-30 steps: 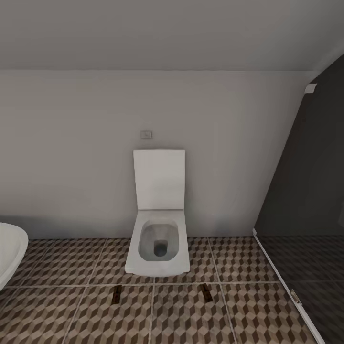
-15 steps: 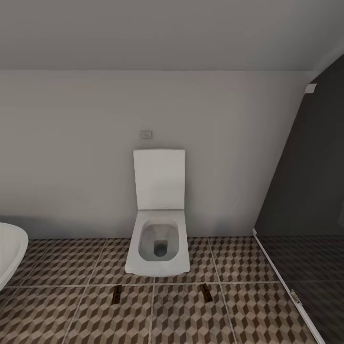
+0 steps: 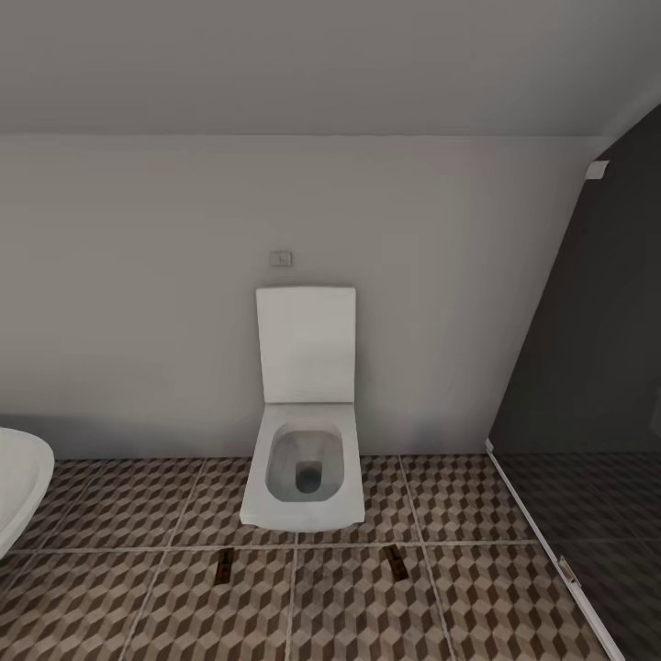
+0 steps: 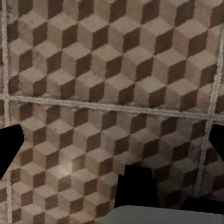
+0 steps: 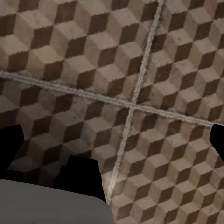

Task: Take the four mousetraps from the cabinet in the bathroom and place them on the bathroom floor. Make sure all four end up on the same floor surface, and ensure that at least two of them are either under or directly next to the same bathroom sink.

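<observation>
Down on the brown, beige and white cube-pattern tile floor (image 3: 349,606), two small flat dark-brown mousetraps lie in front of the white toilet (image 3: 306,441) with its lid up. One mousetrap (image 3: 224,565) is by the toilet's left corner, the other mousetrap (image 3: 397,562) by its right corner, well apart. A white rounded sink edge (image 3: 18,487) sits at the far left. Nothing has moved since a second ago; the robot waits. Each wrist view looks down past a tool at bare tiles. The left tool (image 4: 112,144) and right tool (image 5: 112,140) are spread wide and hold nothing. I think two traps are placed, and a sink is near.
</observation>
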Controlling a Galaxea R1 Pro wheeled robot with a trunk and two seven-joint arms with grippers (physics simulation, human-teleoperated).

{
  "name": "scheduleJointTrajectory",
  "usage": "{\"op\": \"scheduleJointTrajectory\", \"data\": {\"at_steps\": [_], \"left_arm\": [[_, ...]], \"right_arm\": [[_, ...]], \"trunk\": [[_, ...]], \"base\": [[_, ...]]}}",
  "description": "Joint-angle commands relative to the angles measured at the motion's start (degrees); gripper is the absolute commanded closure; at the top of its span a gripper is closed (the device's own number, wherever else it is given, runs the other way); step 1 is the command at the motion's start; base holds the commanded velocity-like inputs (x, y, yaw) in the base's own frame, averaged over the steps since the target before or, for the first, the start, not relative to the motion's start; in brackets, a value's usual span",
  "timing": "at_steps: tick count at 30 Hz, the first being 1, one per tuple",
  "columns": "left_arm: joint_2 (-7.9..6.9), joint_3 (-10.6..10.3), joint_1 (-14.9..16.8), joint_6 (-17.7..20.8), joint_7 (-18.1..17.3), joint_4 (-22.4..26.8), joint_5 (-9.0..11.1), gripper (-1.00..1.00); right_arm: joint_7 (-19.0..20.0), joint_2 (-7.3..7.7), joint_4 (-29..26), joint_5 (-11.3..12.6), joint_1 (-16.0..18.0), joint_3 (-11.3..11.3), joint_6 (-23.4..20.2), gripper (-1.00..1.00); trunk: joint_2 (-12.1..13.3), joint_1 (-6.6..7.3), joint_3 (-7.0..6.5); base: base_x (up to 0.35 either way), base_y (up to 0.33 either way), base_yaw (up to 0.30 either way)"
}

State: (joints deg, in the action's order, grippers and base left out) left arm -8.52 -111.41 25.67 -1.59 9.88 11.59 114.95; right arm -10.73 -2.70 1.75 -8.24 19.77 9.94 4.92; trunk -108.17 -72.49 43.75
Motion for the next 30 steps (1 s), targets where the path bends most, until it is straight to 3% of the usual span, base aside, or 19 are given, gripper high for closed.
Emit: {"op": "scheduleJointTrajectory", "data": {"at_steps": [1, 30], "left_arm": [[-0.18, -0.39, 0.08, -0.17, 0.41, 0.27, 0.28, -1.0], [-0.96, -0.39, 0.08, -0.17, 0.4, 0.01, 0.19, -1.0]], "right_arm": [[-0.34, -0.02, 0.19, -0.55, 0.08, 0.08, 0.18, -1.0], [-0.34, -0.02, 0.19, -0.55, 0.09, 0.08, 0.18, -1.0]], "trunk": [[-0.03, 0.01, 0.05], [-0.03, 0.01, 0.05]], "base": [[0.0, 0.0, 0.0], [0.0, 0.0, 0.0]]}}
